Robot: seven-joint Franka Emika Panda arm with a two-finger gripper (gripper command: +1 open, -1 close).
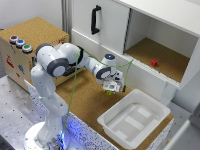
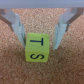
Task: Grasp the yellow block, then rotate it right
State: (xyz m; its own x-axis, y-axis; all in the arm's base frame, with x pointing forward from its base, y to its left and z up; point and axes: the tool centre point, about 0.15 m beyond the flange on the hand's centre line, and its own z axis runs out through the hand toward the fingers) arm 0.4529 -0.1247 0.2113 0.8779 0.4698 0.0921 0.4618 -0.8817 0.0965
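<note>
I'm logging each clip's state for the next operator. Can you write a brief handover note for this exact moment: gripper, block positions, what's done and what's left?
Gripper: open, fingers straddling the yellow block, not closed on it.
Yellow block: on the cork surface, near the white tray.
Red block: in the open cabinet compartment, not involved.
Done: approach and alignment.
Left: close on the block, then rotate it right.

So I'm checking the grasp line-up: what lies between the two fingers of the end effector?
In the wrist view, the small yellow cube-shaped block, lettered T and S, sits on the cork surface between the fingers, not visibly clamped.
</note>
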